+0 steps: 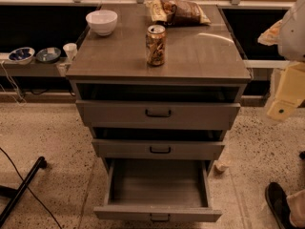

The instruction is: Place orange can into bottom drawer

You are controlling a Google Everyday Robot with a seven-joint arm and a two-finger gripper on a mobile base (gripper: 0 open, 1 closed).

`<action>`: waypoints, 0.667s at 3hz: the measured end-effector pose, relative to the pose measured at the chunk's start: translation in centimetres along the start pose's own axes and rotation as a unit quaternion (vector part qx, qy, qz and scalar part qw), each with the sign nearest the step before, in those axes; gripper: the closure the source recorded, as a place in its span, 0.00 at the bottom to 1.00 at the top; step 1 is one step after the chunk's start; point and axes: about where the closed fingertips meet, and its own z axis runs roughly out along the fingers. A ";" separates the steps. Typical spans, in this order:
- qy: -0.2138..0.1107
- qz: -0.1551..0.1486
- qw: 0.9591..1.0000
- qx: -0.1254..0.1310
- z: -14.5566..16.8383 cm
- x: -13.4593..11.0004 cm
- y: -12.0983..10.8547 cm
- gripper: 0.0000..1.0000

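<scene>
The orange can [156,45] stands upright on the grey cabinet top, near the middle and a little toward the front edge. It has an orange-brown and gold label and a silver top. The bottom drawer [159,213] is pulled far out, and its deep grey inside shows nothing in it. My gripper [282,109] hangs at the far right of the view, beside the cabinet and higher than the cabinet top. It is well apart from the can and holds nothing that I can see.
A white bowl [101,22] and a crinkled snack bag [177,11] sit at the back of the cabinet top. The top drawer [158,113] and middle drawer [159,149] stand slightly out. A dark pole [21,187] lies on the floor at left, and a shoe [279,204] is at bottom right.
</scene>
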 end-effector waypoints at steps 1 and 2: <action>0.000 0.000 1.000 0.000 0.0 0.0 0.0 0.00; -0.062 0.005 0.998 0.017 0.3 -2.2 -3.7 0.00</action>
